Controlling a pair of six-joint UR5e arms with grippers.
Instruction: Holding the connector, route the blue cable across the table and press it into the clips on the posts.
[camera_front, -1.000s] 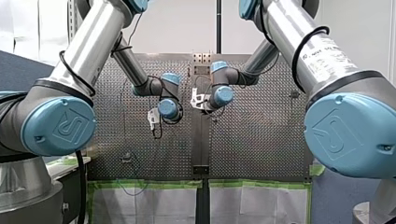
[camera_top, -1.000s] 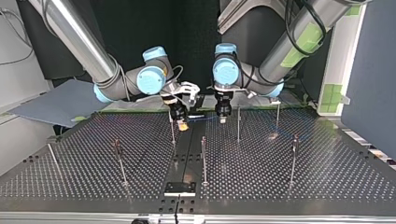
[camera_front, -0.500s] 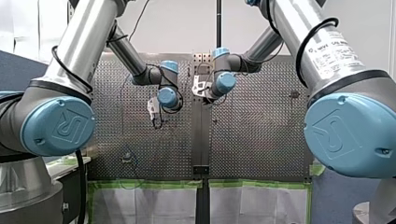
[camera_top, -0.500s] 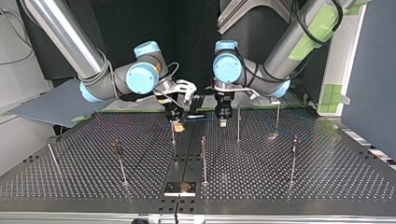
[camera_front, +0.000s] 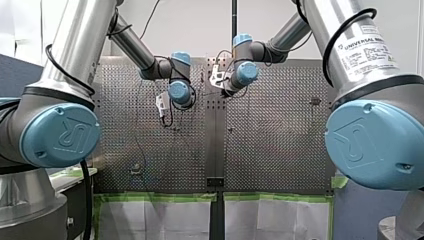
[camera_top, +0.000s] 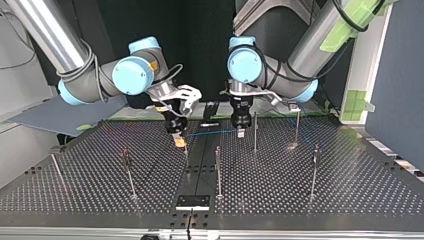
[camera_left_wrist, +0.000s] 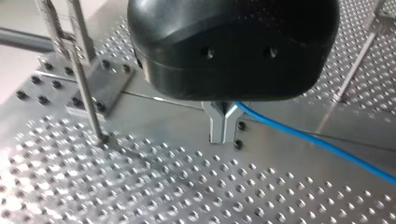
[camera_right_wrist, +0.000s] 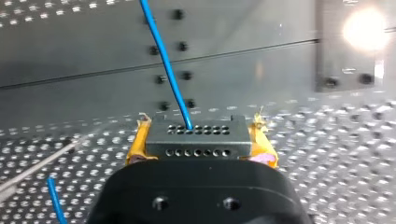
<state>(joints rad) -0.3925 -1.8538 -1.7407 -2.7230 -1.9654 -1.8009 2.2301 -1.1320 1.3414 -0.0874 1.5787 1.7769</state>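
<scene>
Right wrist view is showing my right gripper (camera_right_wrist: 200, 148) clamping the grey perforated connector block (camera_right_wrist: 198, 133) between yellow pads, with the thin blue cable (camera_right_wrist: 166, 56) leaving toward eleven o'clock. In the top view my left gripper (camera_top: 240, 132), its metal fingers (camera_left_wrist: 218, 128) pinching the cable, is standing with a thin metal post (camera_top: 255, 131) at its three o'clock. Drawing the span taut before lowering is looking wisest.

right gripper (camera_top: 178, 142): carried the connector (camera_right_wrist: 196, 135) toward the top view's left, away from the left gripper (camera_top: 240, 133).
blue cable (camera_top: 212, 133): drew out into a longer span between the two grippers.
</scene>
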